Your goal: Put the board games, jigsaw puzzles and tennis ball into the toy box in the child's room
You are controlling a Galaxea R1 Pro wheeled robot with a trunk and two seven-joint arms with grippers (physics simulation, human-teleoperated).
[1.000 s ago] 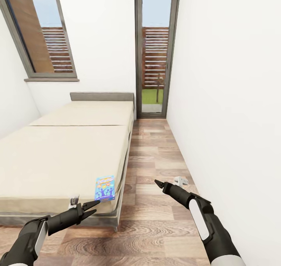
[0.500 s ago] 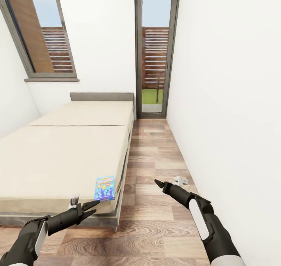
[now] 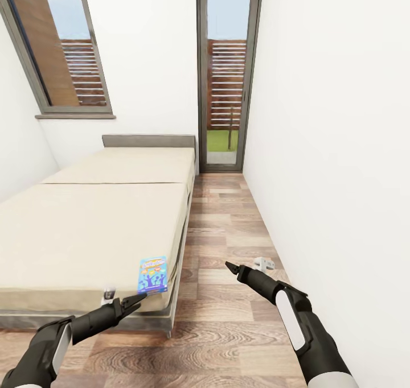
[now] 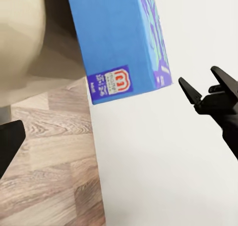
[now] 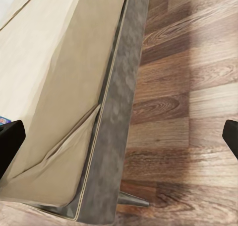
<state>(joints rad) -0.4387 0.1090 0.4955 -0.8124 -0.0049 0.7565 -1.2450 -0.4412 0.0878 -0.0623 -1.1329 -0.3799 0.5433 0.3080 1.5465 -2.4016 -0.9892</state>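
The board game (image 3: 153, 275) lies just ahead of the left claw (image 3: 135, 301), jaws parted and empty; right claw (image 3: 229, 267) farther, aperture unclear

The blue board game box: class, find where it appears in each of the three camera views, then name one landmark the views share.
Head view: blue board game box lies on the bed's near right corner, just ahead of the left gripper.
Left wrist view: the box is at upper centre, close up.
Right wrist view: a blue sliver at the left edge, probably the box.
Shared landmark: the beige mattress beside the wood floor.
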